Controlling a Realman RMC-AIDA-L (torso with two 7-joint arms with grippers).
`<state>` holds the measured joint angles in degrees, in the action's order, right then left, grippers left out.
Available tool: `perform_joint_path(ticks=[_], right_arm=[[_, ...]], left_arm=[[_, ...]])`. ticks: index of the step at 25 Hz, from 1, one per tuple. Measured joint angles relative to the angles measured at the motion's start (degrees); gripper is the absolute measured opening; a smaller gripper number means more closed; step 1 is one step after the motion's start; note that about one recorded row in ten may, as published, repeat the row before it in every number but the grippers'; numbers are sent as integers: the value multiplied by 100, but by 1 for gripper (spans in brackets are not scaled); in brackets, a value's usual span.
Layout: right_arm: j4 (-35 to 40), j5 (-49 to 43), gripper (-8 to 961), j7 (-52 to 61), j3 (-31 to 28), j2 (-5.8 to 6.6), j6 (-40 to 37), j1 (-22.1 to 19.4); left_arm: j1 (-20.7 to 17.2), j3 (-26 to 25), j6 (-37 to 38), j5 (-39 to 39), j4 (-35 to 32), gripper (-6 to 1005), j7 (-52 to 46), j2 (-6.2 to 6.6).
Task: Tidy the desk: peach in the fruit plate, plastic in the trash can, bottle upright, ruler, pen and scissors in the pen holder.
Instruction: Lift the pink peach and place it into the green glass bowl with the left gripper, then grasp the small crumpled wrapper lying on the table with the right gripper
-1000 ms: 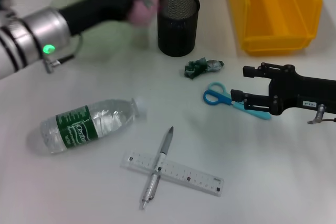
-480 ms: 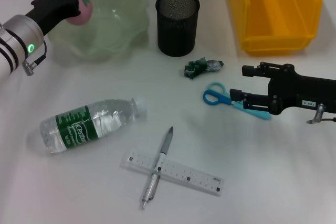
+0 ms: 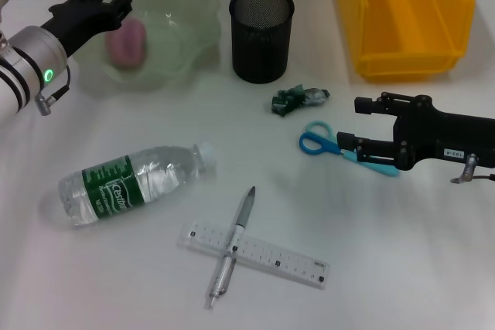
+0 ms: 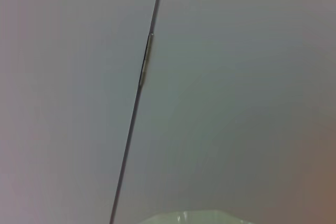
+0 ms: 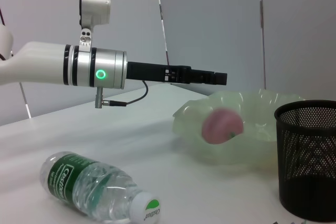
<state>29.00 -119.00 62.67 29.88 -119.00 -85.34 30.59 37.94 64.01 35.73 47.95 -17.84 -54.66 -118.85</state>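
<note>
1. The desk (image 3: 402,268) carries everything; the bowl, pen holder and bin sit near the back edge.
2. The yellow bin (image 3: 402,21), presumably the trash can, stands at the far right, well apart from the crumpled plastic (image 3: 298,99) that belongs in it.
3. The fruit plate (image 3: 166,32), a pale green bowl, already holds the peach (image 3: 126,42). The right wrist view shows the fruit blurred inside the bowl wall, so it may be rolling; it could bounce toward the rim if it has not settled.
4. The bottle (image 3: 128,183) lies on its side near the left front. It is round, so a careless touch could send it rolling.
5. The left gripper (image 3: 108,5) hovers over the bowl's left rim with fingers spread and empty. Its own wrist view shows only wall and a sliver of rim.
6. The pen holder (image 3: 261,32) stands between bowl and bin.
7. The right gripper (image 3: 352,123) hangs just over the scissors (image 3: 340,148), fingers wide, holding nothing. A low approach could push them away.
8. The ruler (image 3: 267,256) lies under the pen (image 3: 232,245); lifting the ruler first would tip the pen off.
</note>
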Motion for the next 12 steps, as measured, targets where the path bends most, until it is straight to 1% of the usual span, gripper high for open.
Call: perform_joint_path(ticks=[3, 5, 7, 8, 9, 10, 11, 12], right_arm=[[-3, 83, 722, 0, 0, 0, -1, -5], [-6, 146, 722, -1, 1, 0, -2, -10], [-5, 271, 722, 21, 6, 6, -6, -33], [3, 279, 721, 59, 9, 15, -9, -34], [5, 280, 721, 80, 10, 18, -9, -34], [8, 281, 721, 108, 9, 24, -9, -35], [8, 281, 721, 108, 9, 24, -9, -35], [17, 285, 721, 213, 5, 37, -6, -32]], left_arm=[[-5, 16, 107, 3, 0, 451, -97, 0], [-18, 51, 199, 3, 0, 529, -167, 8], [-401, 809, 1940, 268, -276, 607, -1219, 208], [-589, 932, 2747, 555, -440, 645, -1534, 313], [-589, 932, 2747, 555, -440, 684, -1534, 313], [-699, 949, 3296, 831, -539, 723, -1709, 378], [-699, 949, 3296, 831, -539, 762, -1709, 378], [-827, 932, 3906, 1247, -626, 801, -1845, 472]])
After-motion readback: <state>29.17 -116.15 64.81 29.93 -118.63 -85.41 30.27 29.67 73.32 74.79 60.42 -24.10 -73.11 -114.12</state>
